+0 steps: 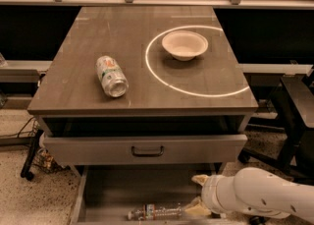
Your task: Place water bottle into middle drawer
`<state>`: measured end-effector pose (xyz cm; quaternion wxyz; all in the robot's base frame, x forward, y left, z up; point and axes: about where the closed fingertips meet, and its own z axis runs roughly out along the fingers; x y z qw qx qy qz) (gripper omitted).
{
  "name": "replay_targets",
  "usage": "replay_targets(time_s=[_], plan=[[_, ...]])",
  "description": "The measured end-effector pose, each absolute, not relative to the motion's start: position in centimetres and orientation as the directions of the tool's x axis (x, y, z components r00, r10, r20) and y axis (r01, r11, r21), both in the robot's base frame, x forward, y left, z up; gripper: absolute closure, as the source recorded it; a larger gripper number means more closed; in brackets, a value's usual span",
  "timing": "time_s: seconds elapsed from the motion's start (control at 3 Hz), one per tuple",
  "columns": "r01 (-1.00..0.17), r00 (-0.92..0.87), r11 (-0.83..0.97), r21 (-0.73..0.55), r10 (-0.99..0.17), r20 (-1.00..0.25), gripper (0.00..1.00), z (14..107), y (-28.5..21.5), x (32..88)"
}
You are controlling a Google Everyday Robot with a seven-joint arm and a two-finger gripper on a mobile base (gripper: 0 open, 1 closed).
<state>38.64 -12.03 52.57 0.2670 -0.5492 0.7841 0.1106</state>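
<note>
The grey counter [73, 81] carries a white bowl [184, 44] inside a ring of light, and a white-and-green can [111, 75] lying on its side. Below it, the middle drawer [122, 192] stands pulled out. The claw [196, 194] hangs inside the drawer at the right, fingers spread apart and holding nothing. The water bottle [154, 212] lies on the drawer floor just left of the lower finger.

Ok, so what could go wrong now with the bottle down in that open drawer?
The end effector, open, sits low in the middle drawer with one finger right beside the water bottle; pulling out could nudge it. Lying on its side, the bottle might roll. The upper drawer front sits just above the arm; lifting straight up could strike it.
</note>
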Motion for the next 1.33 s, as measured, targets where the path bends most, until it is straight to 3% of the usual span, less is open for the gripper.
replay_targets(time_s=[0.33,0.67,1.0,1.33], plan=[[-0.923,-0.26,0.359,-0.137,-0.846,-0.465,0.33,54.3,-14.8,38.2],[-0.913,-0.273,0.369,-0.176,-0.87,-0.41,0.33,56.9,-17.5,38.1],[-0.909,-0.271,0.371,-0.192,-0.872,-0.407,0.56,57.6,-17.8,38.3],[-0.908,-0.269,0.37,-0.195,-0.873,-0.406,0.43,57.8,-17.8,38.3]])
